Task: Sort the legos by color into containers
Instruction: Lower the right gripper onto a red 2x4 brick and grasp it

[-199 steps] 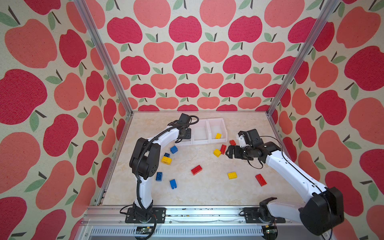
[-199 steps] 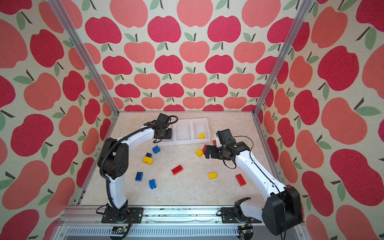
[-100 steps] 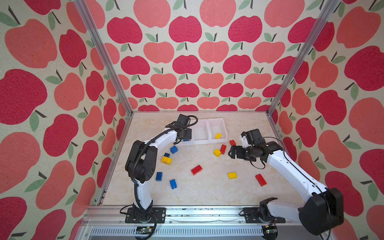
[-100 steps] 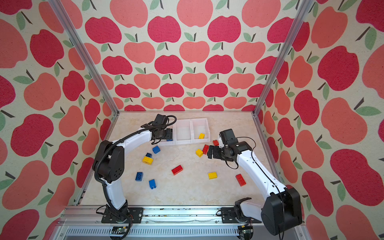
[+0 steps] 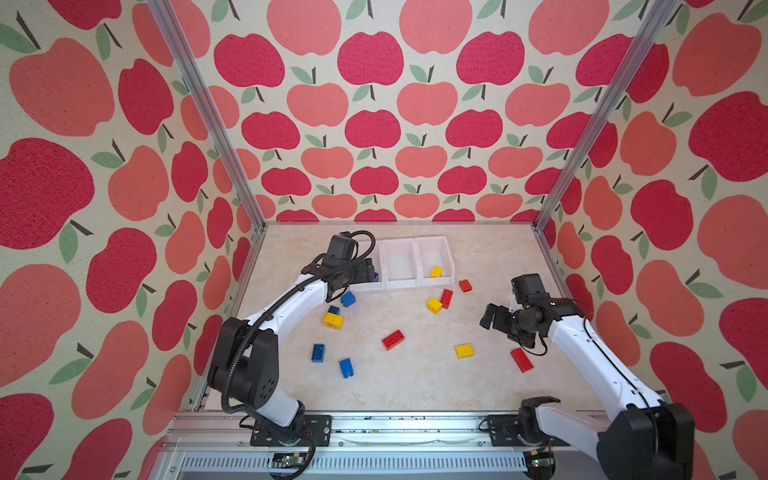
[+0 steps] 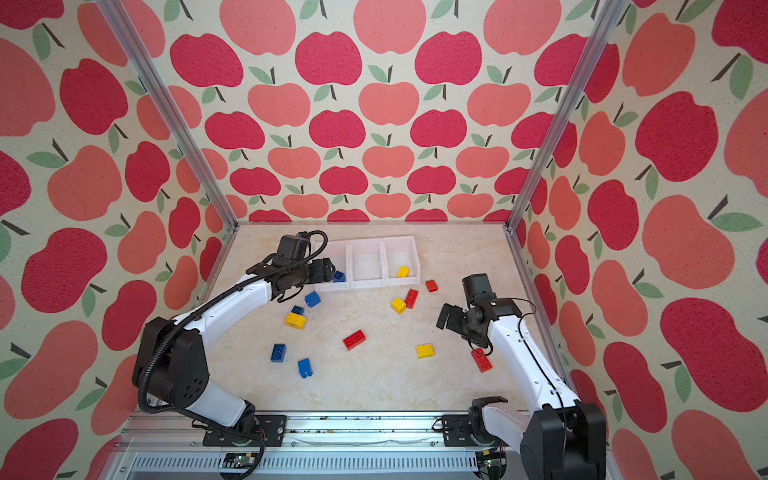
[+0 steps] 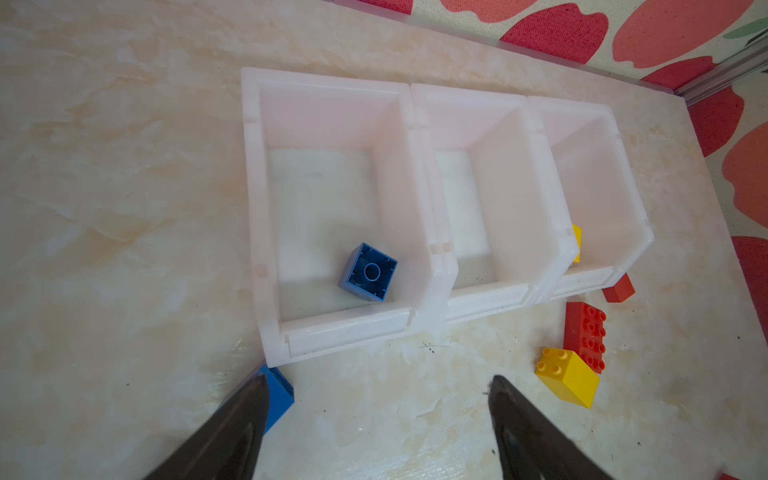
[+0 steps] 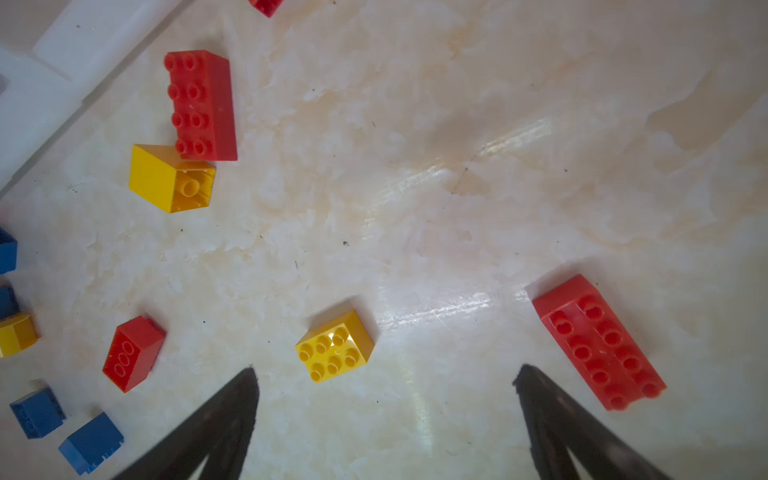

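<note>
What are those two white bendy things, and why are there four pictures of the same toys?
They are two robot arms, each ending in a two-fingered claw. Two pictures look down on everything from above; the other two come from little cameras on the arms' wrists, so you see black claw tips. On the table lie red, yellow and blue bricks and three joined white bins. One blue brick sits in an end bin, one yellow brick in the opposite end bin. The left claw and the right claw are both open and hold nothing.
</note>
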